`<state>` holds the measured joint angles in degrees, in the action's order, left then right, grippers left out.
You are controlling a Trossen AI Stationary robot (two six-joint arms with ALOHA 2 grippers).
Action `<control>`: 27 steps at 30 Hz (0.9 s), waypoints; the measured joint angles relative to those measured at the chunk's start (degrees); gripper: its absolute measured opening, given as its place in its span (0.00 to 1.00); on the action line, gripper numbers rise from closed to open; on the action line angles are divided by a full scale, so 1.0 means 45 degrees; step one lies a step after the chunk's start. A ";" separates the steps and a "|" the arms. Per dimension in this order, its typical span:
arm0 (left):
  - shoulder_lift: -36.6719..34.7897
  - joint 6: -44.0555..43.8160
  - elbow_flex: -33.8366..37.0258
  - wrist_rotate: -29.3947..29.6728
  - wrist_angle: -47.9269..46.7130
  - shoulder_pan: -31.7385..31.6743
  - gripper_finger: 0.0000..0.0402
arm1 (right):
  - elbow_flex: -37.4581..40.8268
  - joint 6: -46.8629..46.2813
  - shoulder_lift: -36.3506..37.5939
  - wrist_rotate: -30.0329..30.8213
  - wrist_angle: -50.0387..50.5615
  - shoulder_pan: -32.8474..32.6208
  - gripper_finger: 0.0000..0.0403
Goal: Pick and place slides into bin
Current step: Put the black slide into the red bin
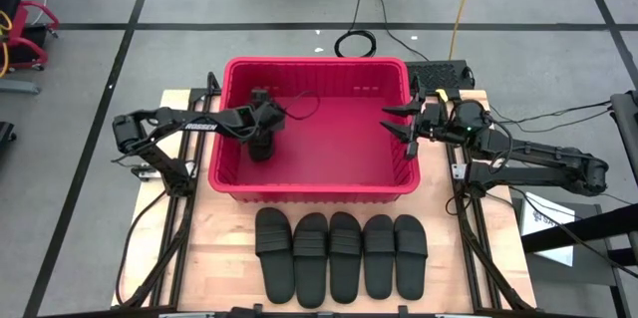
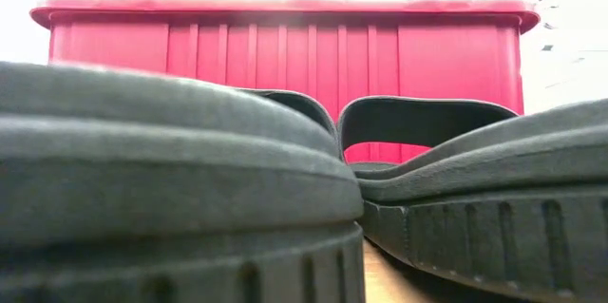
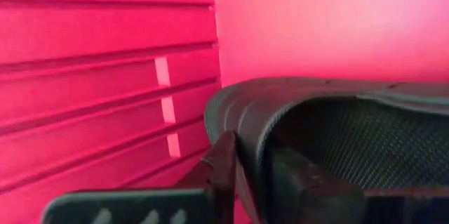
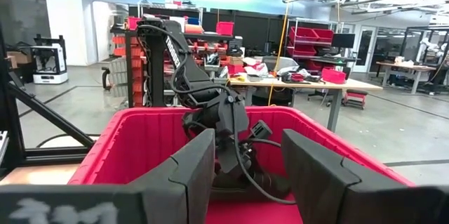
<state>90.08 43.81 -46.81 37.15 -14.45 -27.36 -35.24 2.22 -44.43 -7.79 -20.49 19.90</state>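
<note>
The red bin point(image 1: 319, 190) stands mid-table and fills the back of the low view point(image 2: 285, 51). My left gripper point(image 1: 261, 139) reaches down inside the bin's left half, shut on one black slide point(image 3: 238, 112), which also shows in the right wrist view point(image 4: 270, 180) low in the bin. My right gripper point(image 1: 401, 124) hovers open and empty over the bin's right rim, its fingers spread wide in its own view point(image 4: 249, 150). Several more black slides point(image 1: 339, 253) lie side by side, soles down, on the table before the bin. My left gripper holds the slide by the curved edge of its strap point(image 3: 245, 136). One finger point(image 3: 221, 164) is outside the strap and the other point(image 3: 302, 182) is inside the opening under it. The fingers come from above, pointing down into the bin. Whether the slide rests on the bin's floor, I cannot tell.
The bin's ribbed left wall point(image 3: 105, 97) is close beside my left gripper. Cables and a black box point(image 1: 439, 74) lie behind the bin's right corner. Bare wood point(image 1: 478, 248) shows to the right of the row of slides. The near slides point(image 2: 171, 170) block most of the low view.
</note>
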 joint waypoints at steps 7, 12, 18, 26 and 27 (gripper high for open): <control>-0.0078 -0.0203 0.0000 0.0251 -0.0503 0.0280 0.27 | 0.0000 -0.0005 0.0000 0.0000 0.0053 0.0000 0.39; -0.0235 -0.0155 -0.0015 0.0436 -0.0488 0.0671 0.35 | 0.0000 -0.0010 -0.0002 0.0000 0.0061 0.0000 0.39; -0.0755 -0.0146 -0.0083 0.0438 -0.0521 0.1260 0.41 | 0.0000 -0.0015 -0.0003 -0.0004 0.0155 -0.0019 0.39; -0.2185 -0.0579 -0.0099 0.0563 -0.1392 0.2043 0.42 | 0.0000 -0.0131 0.0000 -0.0010 0.0284 -0.0024 0.39; -0.2392 -0.0704 -0.0097 0.0561 -0.1613 0.2102 0.42 | 0.0000 -0.0132 0.0000 -0.0010 0.0328 -0.0029 0.39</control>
<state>79.32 40.64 -47.24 39.67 -21.71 -17.90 -35.24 1.63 -44.42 -7.84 -19.02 19.77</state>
